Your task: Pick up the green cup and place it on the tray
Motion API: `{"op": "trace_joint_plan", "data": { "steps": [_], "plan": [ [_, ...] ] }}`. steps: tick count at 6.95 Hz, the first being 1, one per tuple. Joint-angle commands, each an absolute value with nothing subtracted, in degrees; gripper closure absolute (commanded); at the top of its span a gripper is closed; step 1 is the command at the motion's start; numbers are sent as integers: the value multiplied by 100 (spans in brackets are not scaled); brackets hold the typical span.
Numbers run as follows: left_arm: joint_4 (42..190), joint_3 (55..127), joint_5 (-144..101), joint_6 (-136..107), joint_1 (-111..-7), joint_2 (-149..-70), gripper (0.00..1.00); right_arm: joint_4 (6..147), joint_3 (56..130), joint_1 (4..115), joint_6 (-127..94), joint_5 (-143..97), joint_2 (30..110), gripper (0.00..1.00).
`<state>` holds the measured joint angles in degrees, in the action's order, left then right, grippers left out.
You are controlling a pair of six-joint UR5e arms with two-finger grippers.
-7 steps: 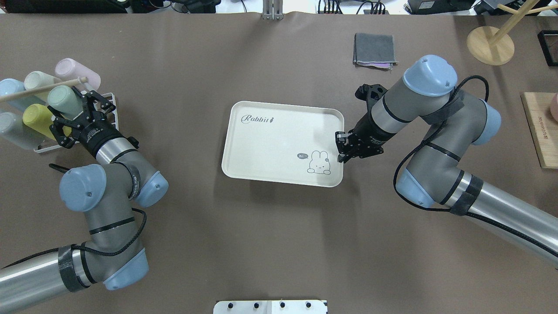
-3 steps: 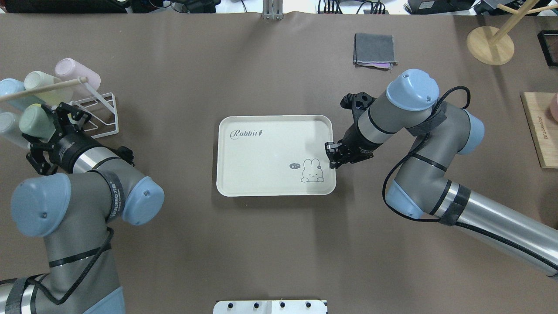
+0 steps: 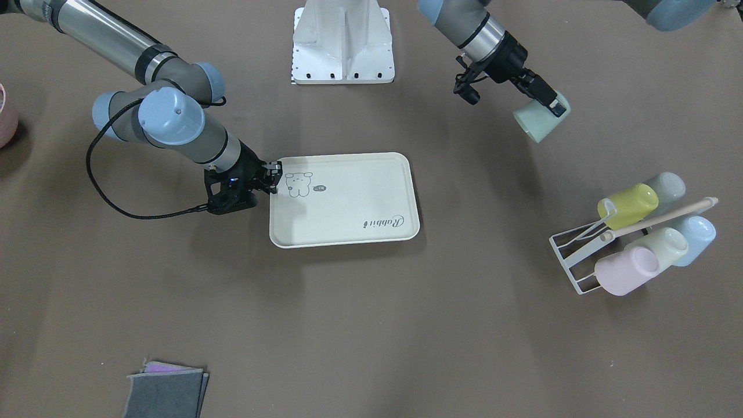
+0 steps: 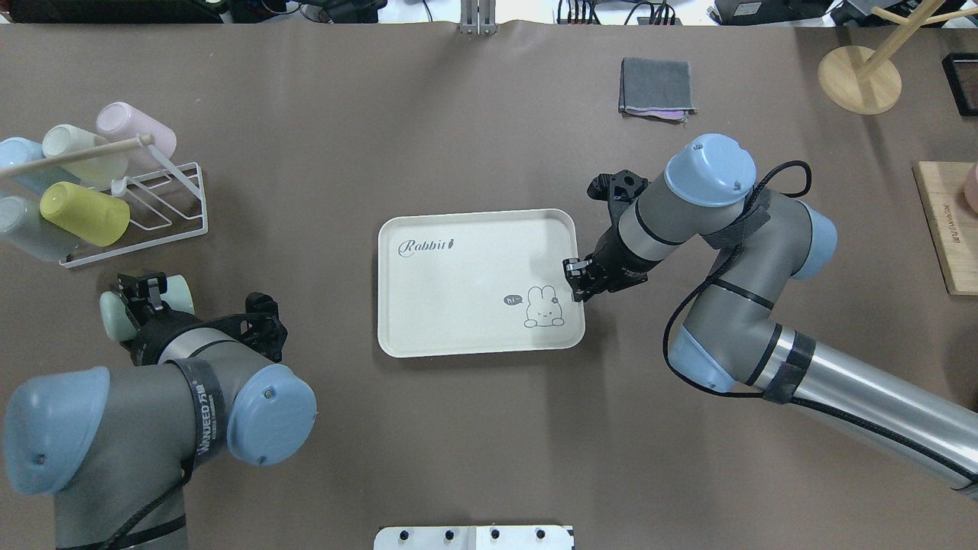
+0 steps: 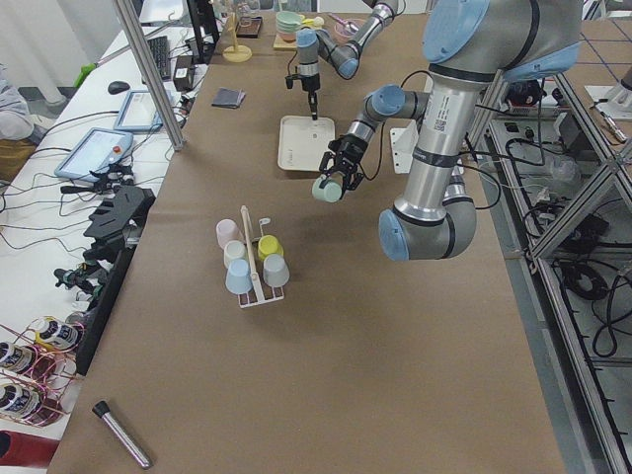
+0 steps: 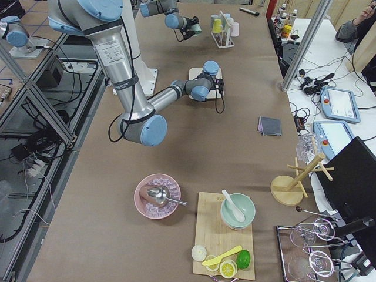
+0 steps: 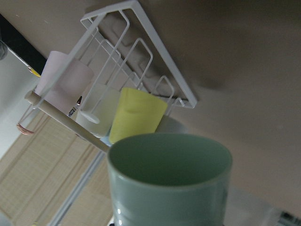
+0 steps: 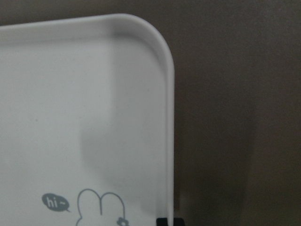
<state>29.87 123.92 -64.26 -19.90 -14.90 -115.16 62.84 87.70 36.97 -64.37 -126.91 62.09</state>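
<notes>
A: Mint-green plastic, smooth and plain: where is the green cup [image 3: 534, 128]?

B: In the left claw [image 3: 547, 112], at the upper right of the front-facing view. The claw is clenched on the cup's wall. The cup is tipped over sideways and held off the counter [image 3: 371, 325], and its shadow falls on the brown surface beside it.

A: How near is the tray [image 3: 348, 200]?

B: Well apart. The cream tray lies flat at the middle of that frame, with its "Rabbit" script and a small drawing facing up.

A: And the right claw [image 3: 274, 177]?

B: It is at the tray's left edge in that view, just beside the drawing, pinched on the raised rim. The right wrist view shows only a sliver of black fingertip against the rim, at the bottom of the frame.

A: What lies around the cup?

B: A white wire rack [image 3: 572, 249] at the right of the frame, below the cup and apart from it. It carries a yellow-green cup [image 3: 630, 204], a pink cup [image 3: 624, 271], a pale whitish-green cup [image 3: 662, 247], a pale blue cup [image 3: 696, 232] and a grey-blue cup [image 3: 667, 186], all upside down, with a wooden rod [image 3: 662, 217] running across them. The left wrist view looks over the green cup's open mouth toward that rack.

A: Anything else?

B: A folded grey cloth [image 3: 165, 395] at the lower left corner.
</notes>
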Motion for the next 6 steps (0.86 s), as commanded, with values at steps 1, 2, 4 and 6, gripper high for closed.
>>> {"op": "trace_joint_plan", "data": {
  "steps": [1, 2, 4, 6],
  "plan": [
    [5112, 12227, -6645, -3421, -1389, -11531, 62, 6284, 8544, 3656, -6416, -12656, 6039, 100],
    [6220, 12043, -6645, -3941, -1380, -11557, 62, 6293, 8534, 3656, -6425, -12665, 6021, 97],
    [8338, 11447, -6583, -4208, -1397, -11732, 62, 6293, 8595, 3708, -6469, -12700, 6055, 0],
    [9768, 10865, -6217, -4570, -1302, -11987, 62, 6345, 8753, 4355, -6408, -12770, 6247, 0]
  ]
}}
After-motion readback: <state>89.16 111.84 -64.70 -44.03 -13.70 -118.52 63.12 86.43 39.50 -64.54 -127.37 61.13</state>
